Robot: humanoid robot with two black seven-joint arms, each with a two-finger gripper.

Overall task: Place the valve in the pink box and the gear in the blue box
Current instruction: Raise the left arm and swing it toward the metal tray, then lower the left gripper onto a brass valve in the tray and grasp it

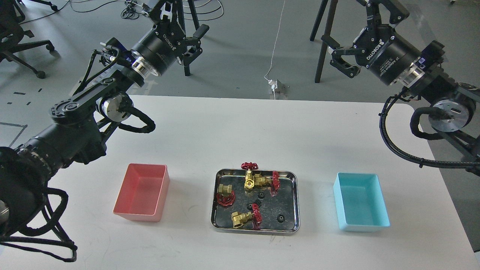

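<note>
Left arm's thick base links sit nearest, bottom-left, well clear of the work; next in, steel tray (pixel 296 221) at table centre, pink box (pixel 141 193) to its left, blue box (pixel 360 202) to its right; both boxes look empty, each apart from the tray

Left gripper (pixel 192 42) parked high beyond the table's far edge, fingers spread, nothing held; right gripper (pixel 339 58) same on the other side, open and empty; so nothing picked yet, judging by this the task is at its start

Tray contents: valve (pixel 245 218) near the front, lying on its side, brass body, red handwheel to the right; another valve at the left edge, midway back, with wheel facing down toward the camera; two more clustered at the back, touching or overlapping, one wheel standing above the rim; gear (pixel 279 218) front-right, tiny black toothed disc with a hole, lying flat; three or so more gears mid-tray, small, hard to count

Advice for the first pick: go for the front valve, it's isolated; left arm suits it, pink box is on that side; close across the brass body, not the spoked wheel; come straight down to clear the rim; avoid the back cluster first, likely to drag a neighbour; gear is thin and flat on shiny steel, expect it to slide, needs a narrow precise pinch
</note>
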